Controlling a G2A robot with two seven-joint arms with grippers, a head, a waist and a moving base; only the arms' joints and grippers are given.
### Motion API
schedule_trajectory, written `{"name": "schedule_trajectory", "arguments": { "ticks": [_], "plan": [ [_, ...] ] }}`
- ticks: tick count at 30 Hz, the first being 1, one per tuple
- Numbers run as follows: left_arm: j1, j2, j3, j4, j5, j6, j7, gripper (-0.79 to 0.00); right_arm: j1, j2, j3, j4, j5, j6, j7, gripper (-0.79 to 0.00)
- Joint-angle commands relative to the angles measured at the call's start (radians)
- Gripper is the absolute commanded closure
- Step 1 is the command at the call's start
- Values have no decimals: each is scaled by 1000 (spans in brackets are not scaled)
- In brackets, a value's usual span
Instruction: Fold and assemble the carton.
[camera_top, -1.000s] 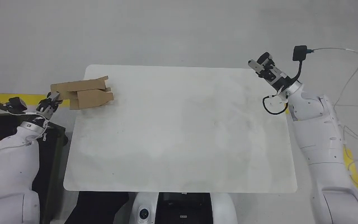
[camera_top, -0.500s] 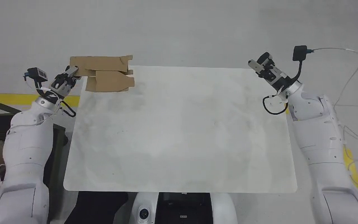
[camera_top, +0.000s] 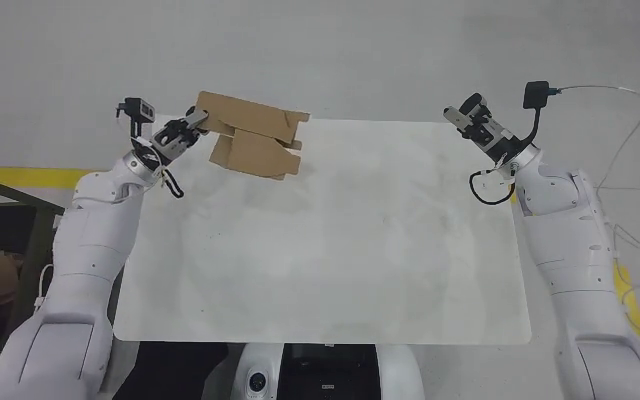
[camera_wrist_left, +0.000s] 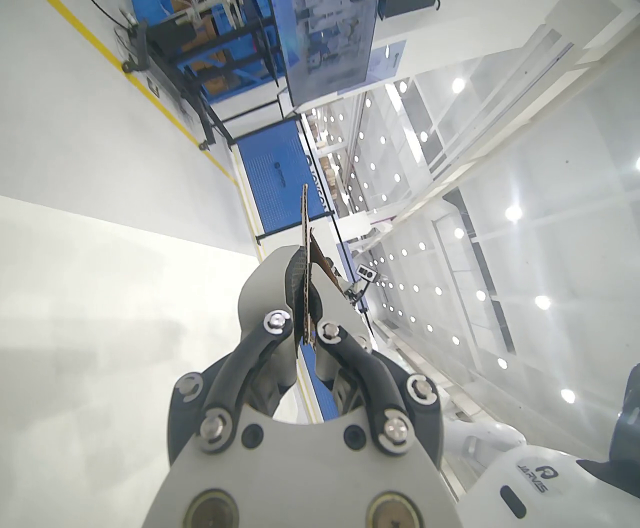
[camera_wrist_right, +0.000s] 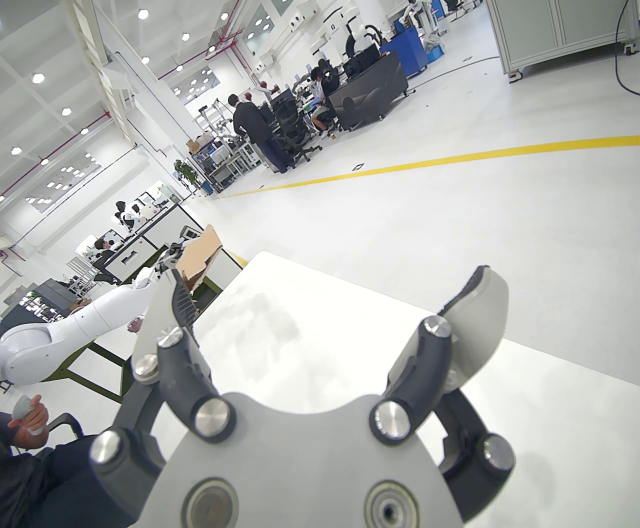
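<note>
A flat, unfolded brown carton (camera_top: 252, 134) hangs in the air over the table's far left corner, tilted. My left gripper (camera_top: 192, 124) is shut on its left edge. In the left wrist view the carton (camera_wrist_left: 303, 240) appears edge-on, pinched between the pads of that gripper (camera_wrist_left: 302, 287). My right gripper (camera_top: 464, 110) hovers at the table's far right corner, open and holding nothing. In the right wrist view its fingers (camera_wrist_right: 175, 300) are spread wide, and the carton (camera_wrist_right: 200, 255) shows far off beyond the table.
The white table (camera_top: 330, 250) has a bare top. A yellow floor line (camera_top: 30, 177) runs past the left side. A dark frame (camera_top: 15, 215) stands on the floor to the left of the table.
My left arm has swung the carton up and rightward, from off the table's left edge to above its far left corner. The right arm has stayed still.
</note>
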Motion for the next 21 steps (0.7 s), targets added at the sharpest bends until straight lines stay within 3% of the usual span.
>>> {"name": "schedule_trajectory", "arguments": {
  "ticks": [1,9,12,21],
  "plan": [
    [0,-16,47,-21,-18,3,-21,0,0,0,0,0,0,0,0,-785],
    [3,-69,189,-112,-50,7,-61,0,0,0,0,0,0,0,0,-785],
    [-1,-75,220,-146,15,-35,-96,0,0,0,0,0,0,0,0,-785],
    [8,-76,232,-207,38,-37,-193,0,0,0,0,0,0,0,0,-785]
  ]
}}
